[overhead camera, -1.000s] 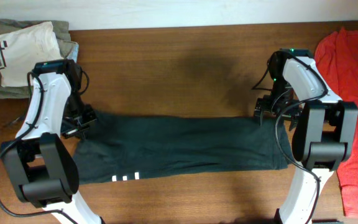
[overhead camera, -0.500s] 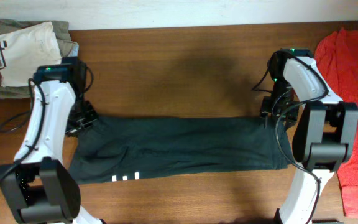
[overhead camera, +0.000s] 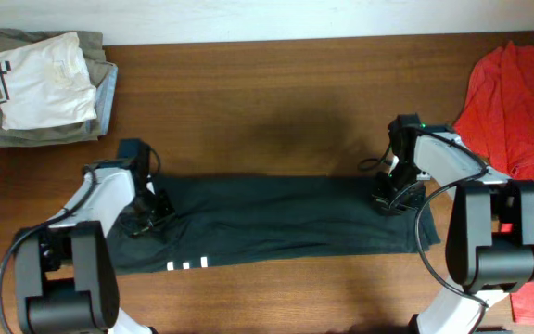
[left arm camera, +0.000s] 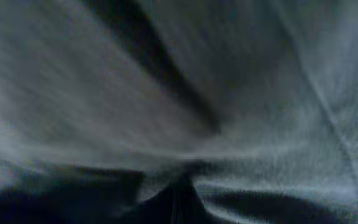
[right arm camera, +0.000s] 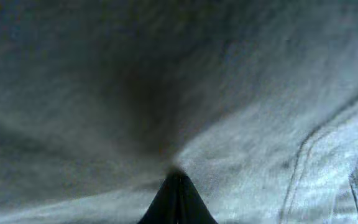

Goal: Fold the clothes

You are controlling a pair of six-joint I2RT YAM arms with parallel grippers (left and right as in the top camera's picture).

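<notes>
seemingly soft, knit black t-shirt [overhead camera: 276,218] forms a long band.

One black T-shirt [overhead camera: 267,223] is lying on one wooden table [overhead camera: 267,93], and one red T-shirt [overhead camera: 517,111] is lying at the right edge. Three folded garments [overhead camera: 40,79] are sitting in one stack: white, khaki and pale blue. Two robot arms are working, the left arm [overhead camera: 100,190] and the right arm [overhead camera: 448,158].

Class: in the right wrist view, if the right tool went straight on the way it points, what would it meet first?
The black T-shirt. Its cloth fills the view and gathers at the closed tips of the right tool, so the two appear to be in contact already. What lies under the cloth is hidden.
</notes>
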